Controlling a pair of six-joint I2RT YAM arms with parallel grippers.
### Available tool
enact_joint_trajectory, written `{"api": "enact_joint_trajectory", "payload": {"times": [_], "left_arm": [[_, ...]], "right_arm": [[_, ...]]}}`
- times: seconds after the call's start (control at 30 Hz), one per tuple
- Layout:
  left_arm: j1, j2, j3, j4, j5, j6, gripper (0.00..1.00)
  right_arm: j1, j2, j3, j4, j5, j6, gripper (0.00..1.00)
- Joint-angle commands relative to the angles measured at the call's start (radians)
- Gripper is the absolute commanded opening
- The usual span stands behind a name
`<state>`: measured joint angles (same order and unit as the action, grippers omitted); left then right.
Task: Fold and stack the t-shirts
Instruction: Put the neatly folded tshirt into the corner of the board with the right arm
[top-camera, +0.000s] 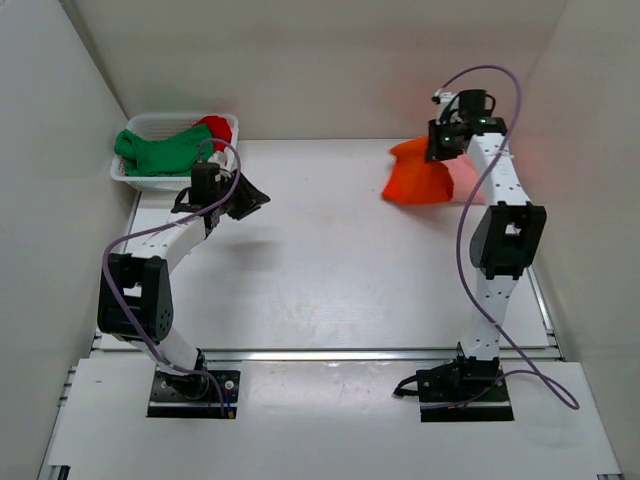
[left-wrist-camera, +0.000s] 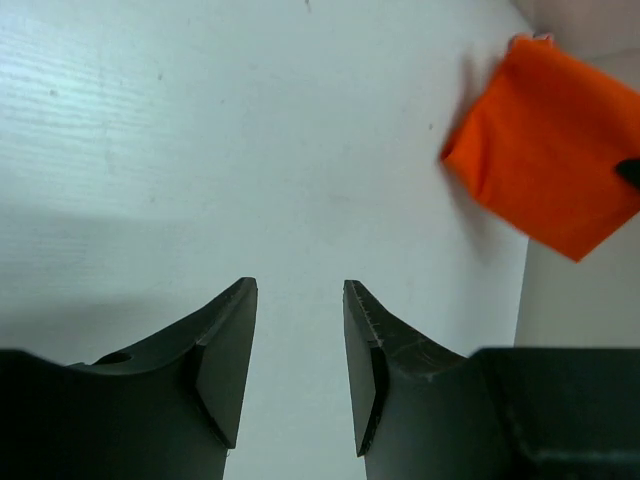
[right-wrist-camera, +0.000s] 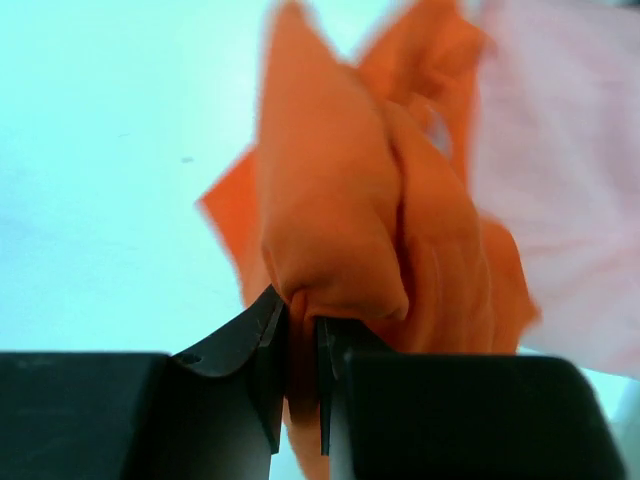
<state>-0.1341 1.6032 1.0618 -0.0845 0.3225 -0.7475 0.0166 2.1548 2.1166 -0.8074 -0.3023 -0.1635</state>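
A: Right side?
B: My right gripper (right-wrist-camera: 300, 330) is clamped on a bunched fold of the orange t-shirt (right-wrist-camera: 340, 220), at the table's (top-camera: 330, 260) far right, with the pink t-shirt (right-wrist-camera: 570, 180) just beside it.
A: Left?
B: My left gripper (left-wrist-camera: 300, 290) has its jaws apart and holds nothing, near the basket (top-camera: 150, 183). The orange one lies well off to its right, so the right arm's nearer and I'd work from there.

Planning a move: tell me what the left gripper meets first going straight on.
Probably bare table: the open left gripper aims there, and the orange shirt lies off to the side. Depth is unclear.
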Motion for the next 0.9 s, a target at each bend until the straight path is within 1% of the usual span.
{"api": "enact_joint_trajectory", "payload": {"times": [0.0, 0.1, 0.17, 0.23, 0.3, 0.37, 0.4, 0.47, 0.53, 0.6, 0.7, 0.87], "left_arm": [[-0.006, -0.032, -0.046, -0.038, 0.03, 0.05, 0.51], [-0.001, -0.043, -0.075, -0.038, 0.029, 0.062, 0.51], [-0.002, -0.046, -0.089, -0.041, 0.032, 0.079, 0.51], [-0.009, -0.042, -0.089, -0.055, 0.026, 0.091, 0.5], [0.002, -0.045, -0.098, -0.049, 0.026, 0.094, 0.51], [-0.007, -0.039, -0.108, -0.05, 0.026, 0.102, 0.51], [-0.009, -0.038, -0.108, -0.049, 0.029, 0.105, 0.51], [-0.016, -0.037, -0.115, -0.054, 0.021, 0.105, 0.51], [-0.019, -0.026, -0.109, -0.054, 0.02, 0.109, 0.51], [-0.022, -0.017, -0.111, -0.049, 0.01, 0.106, 0.51], [-0.021, -0.006, -0.111, -0.047, 0.009, 0.109, 0.51], [-0.029, -0.008, -0.117, -0.058, -0.003, 0.119, 0.5]], "right_arm": [[-0.074, -0.044, 0.045, -0.019, 0.057, -0.123, 0.0], [-0.164, -0.047, 0.034, 0.036, 0.04, -0.139, 0.0], [-0.204, -0.009, 0.065, 0.06, 0.043, -0.157, 0.0], [-0.236, 0.049, 0.135, 0.063, 0.071, -0.183, 0.0], [-0.239, 0.124, 0.186, 0.077, 0.17, -0.194, 0.0], [-0.245, 0.16, 0.203, 0.121, 0.28, -0.206, 0.0], [-0.251, 0.172, 0.207, 0.17, 0.328, -0.208, 0.0], [-0.254, 0.181, 0.201, 0.256, 0.339, -0.219, 0.0], [-0.265, 0.206, 0.207, 0.295, 0.316, -0.229, 0.0], [-0.254, 0.241, 0.241, 0.315, 0.33, -0.243, 0.0], [-0.245, 0.278, 0.227, 0.367, 0.354, -0.243, 0.0], [-0.234, 0.31, 0.189, 0.503, 0.503, -0.272, 0.0]]}}
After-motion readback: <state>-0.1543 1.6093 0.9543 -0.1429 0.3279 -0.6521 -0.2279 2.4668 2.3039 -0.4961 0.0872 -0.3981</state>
